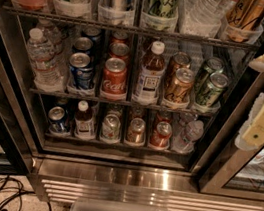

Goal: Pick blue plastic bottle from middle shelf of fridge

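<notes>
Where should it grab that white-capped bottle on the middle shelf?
By the shoulders below the cap, coming straight from the front: the bottle stands upright, taller than the cans flanking it. The hand hangs far right, by the door frame.

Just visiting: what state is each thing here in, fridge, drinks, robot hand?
fridge: door seemingly open, shelves stocked.
brown plastic bottle: upright, capped, on the middle shelf, ungrasped.
red Coca-Cola can: upright, just left of the bottle.
end effector: at the right edge, outside the fridge, clear of the bottle.
</notes>
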